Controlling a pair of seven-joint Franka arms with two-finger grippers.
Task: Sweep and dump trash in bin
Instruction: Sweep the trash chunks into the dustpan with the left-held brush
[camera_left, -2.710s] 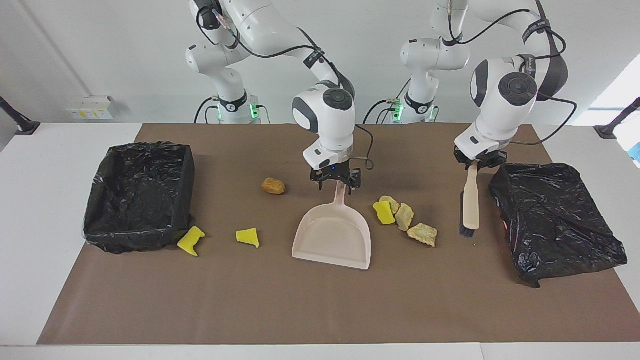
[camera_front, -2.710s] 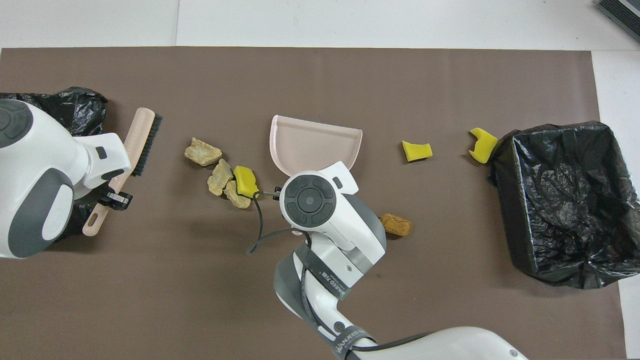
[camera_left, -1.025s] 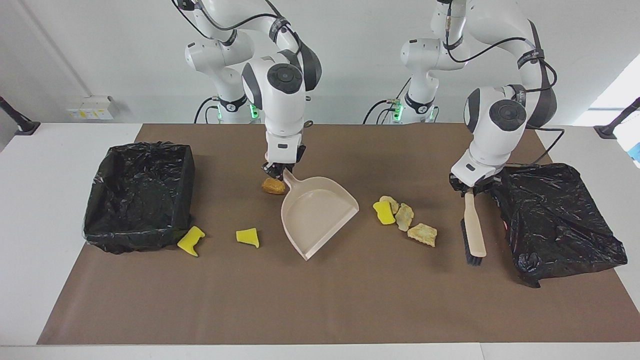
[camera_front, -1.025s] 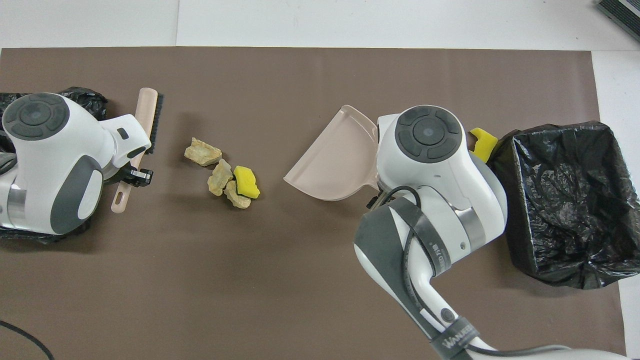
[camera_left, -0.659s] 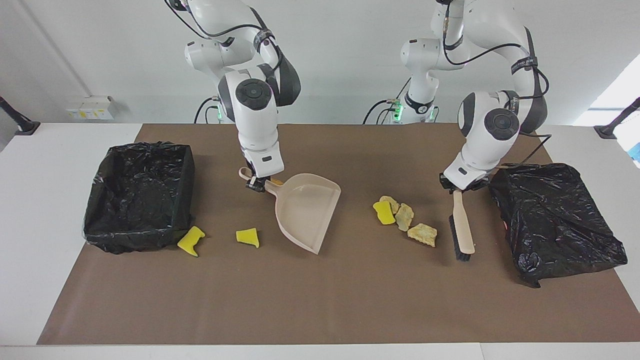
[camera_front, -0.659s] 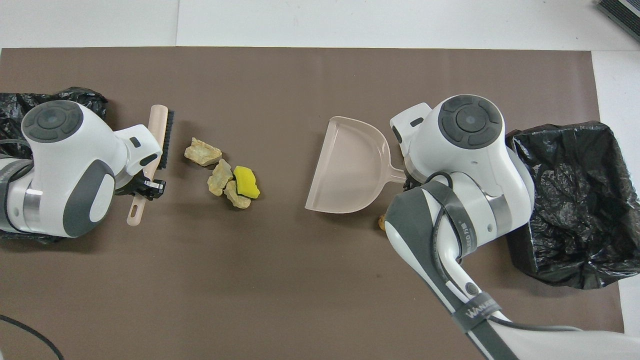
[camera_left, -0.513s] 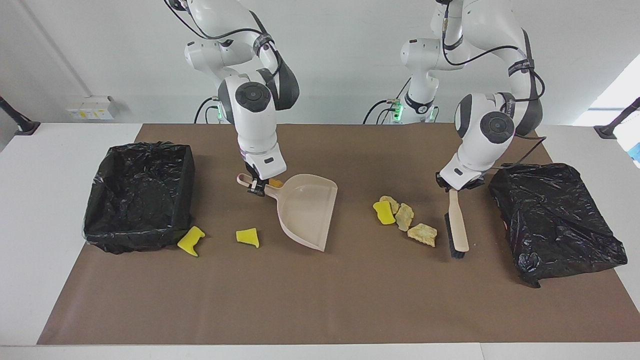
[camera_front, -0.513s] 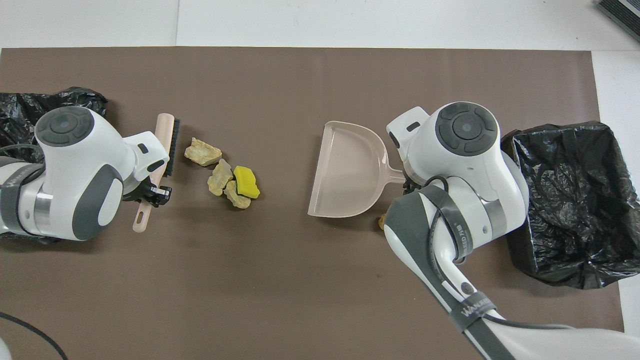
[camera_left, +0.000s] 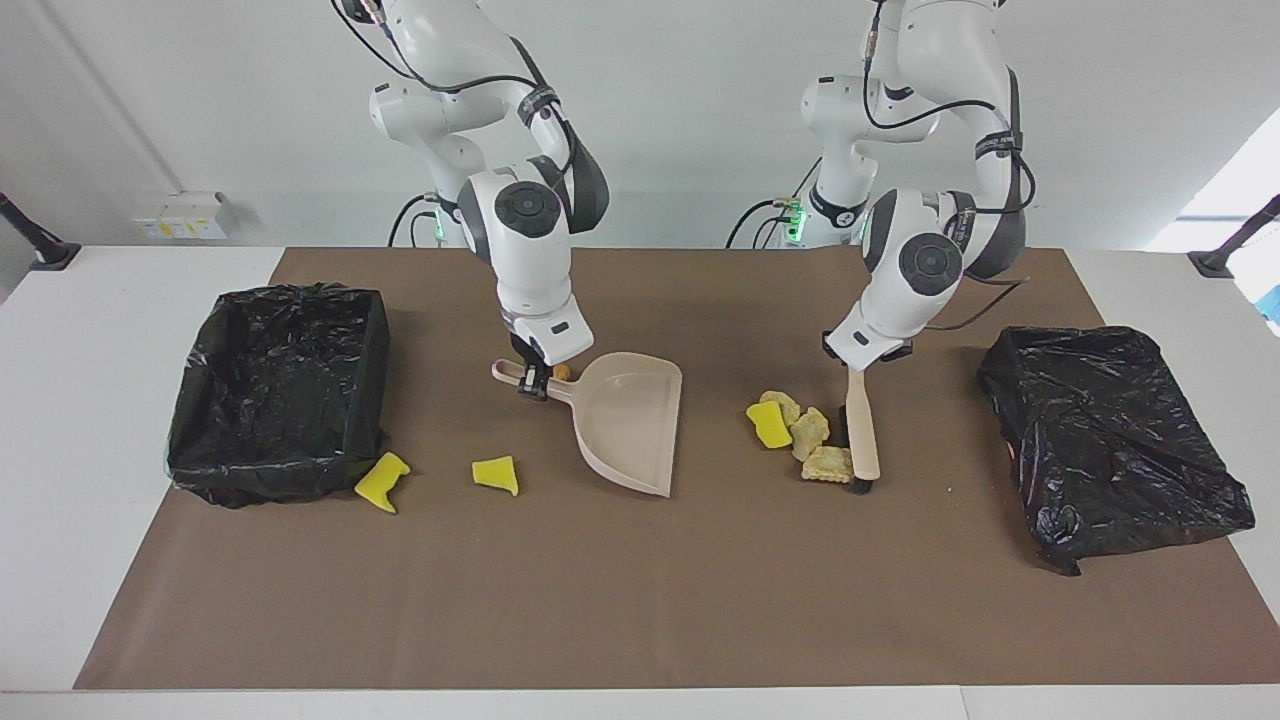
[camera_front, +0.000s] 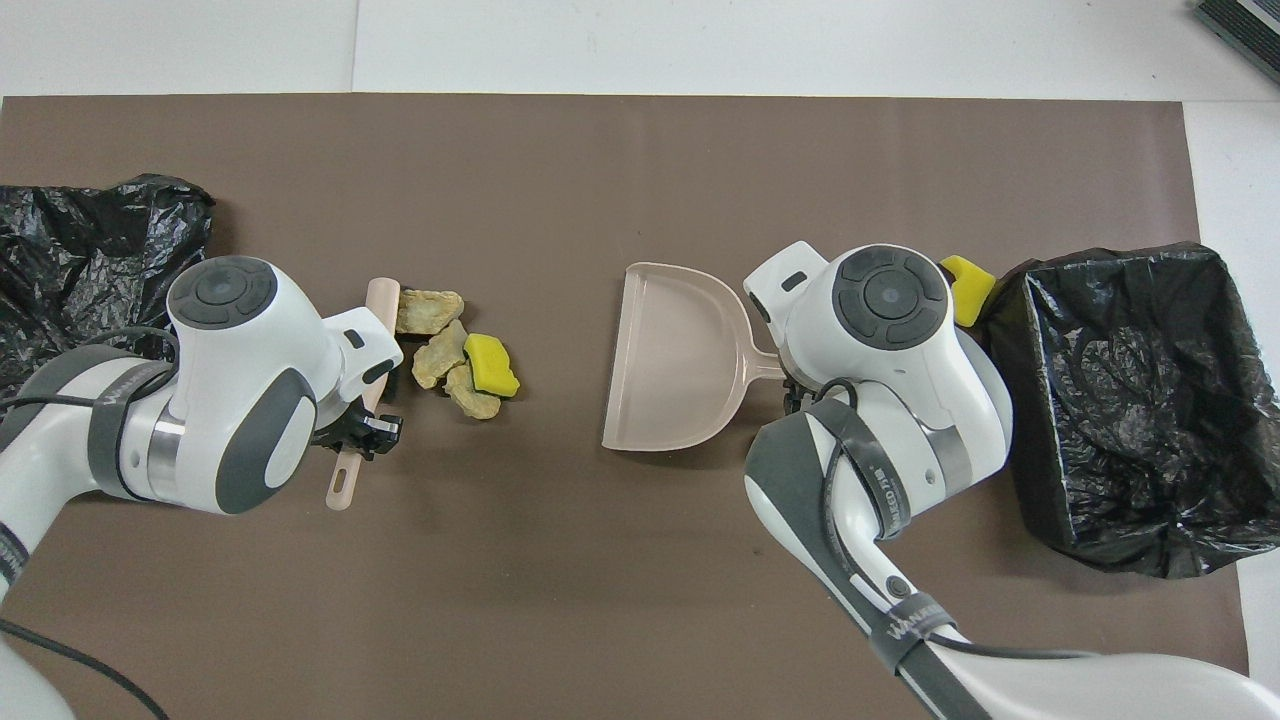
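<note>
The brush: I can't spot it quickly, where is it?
The brush is gripped by the left gripper, bristles down on the mat against the tan foam chunks, toward the left arm's end.

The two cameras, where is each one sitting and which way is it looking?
Facing view: high across the table, looking at the robots; both arms, cut off at the top edge, and bases show, right end effector shut on the dustpan, left end effector shut on the brush.
Overhead view: high above the robots' end, looking steeply down; only the arms' wrists and forearms show.
Shared: dustpan, brush, the tan and yellow trash pile touching the brush, the open bin, half a turn apart.
</note>
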